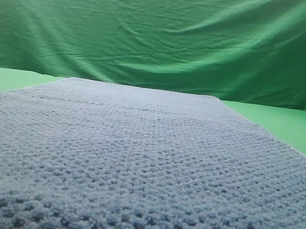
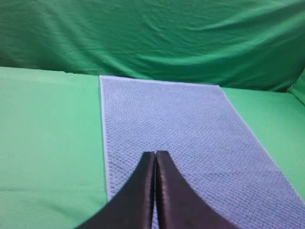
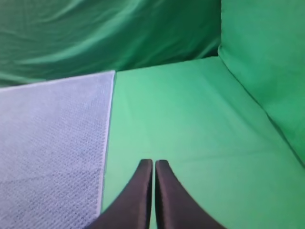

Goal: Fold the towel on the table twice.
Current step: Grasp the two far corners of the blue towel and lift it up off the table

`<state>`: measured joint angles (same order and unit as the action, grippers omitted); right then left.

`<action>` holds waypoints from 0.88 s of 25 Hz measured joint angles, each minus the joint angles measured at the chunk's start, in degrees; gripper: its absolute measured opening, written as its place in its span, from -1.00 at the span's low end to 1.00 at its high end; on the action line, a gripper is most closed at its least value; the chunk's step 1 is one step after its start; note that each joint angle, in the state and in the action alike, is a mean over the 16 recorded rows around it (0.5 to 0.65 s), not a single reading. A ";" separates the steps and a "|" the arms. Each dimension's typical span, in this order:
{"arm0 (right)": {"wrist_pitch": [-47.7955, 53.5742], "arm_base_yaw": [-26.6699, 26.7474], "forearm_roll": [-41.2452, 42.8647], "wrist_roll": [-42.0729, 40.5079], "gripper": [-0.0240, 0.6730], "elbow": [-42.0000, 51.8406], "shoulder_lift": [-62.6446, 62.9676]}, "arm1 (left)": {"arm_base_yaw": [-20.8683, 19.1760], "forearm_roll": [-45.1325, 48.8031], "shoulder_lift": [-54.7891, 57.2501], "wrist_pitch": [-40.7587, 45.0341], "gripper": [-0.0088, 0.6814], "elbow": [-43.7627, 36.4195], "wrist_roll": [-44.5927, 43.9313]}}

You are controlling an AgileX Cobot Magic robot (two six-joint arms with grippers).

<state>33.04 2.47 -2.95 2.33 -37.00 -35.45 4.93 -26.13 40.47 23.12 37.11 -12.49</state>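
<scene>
On the bench [image 2: 47, 143], ahead of both tools: one towel [image 1: 146, 164], blue-grey, waffle-knit, spread flat in a single layer, long axis running away toward the backdrop [image 1: 164, 31]. No fold made yet, by the look of it.

Left tool [image 2: 155, 153]: jaws pressed together, nothing between them. Tip poised over the towel's near part, just inside its left edge; whether it touches the cloth cannot be told. The towel stretches ahead and to the right of this tool.

Right tool [image 3: 154, 162]: jaws pressed together, empty. Tip over bare bench, the towel's right edge just beside it to the left; the far right corner lies ahead and to the left.

Risks, as judged:
- Both tools are shut; neither can take a corner until its jaws spread. Coming down shut would only push and ruck the cloth.
- The tools stand unevenly about the towel, one over it, one off it. Grips taken at unmatched spots would give a skewed fold with edges out of line.
- Thick knit lying flat on smooth bench: a jaw may slide over the edge and miss, or take a shallow pinch that slips on lifting.
- The towel fills the overhead view, and its near corners are not seen there.
</scene>
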 joint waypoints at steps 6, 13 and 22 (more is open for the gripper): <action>7.67 2.85 0.92 -2.31 -0.93 -8.91 -13.02 | 0.00 3.29 13.81 5.41 -0.97 7.11 1.08; 11.85 7.13 1.44 -3.11 -0.93 -17.97 -29.49 | 0.00 9.96 29.38 9.15 -0.97 14.86 4.20; 12.47 12.38 0.34 -2.86 -0.93 -30.02 -52.18 | 0.01 16.87 45.66 12.06 -0.97 24.73 8.20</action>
<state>45.50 14.85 -2.61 -0.53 -67.02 -87.63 4.93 -9.26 86.13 35.17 61.84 -4.29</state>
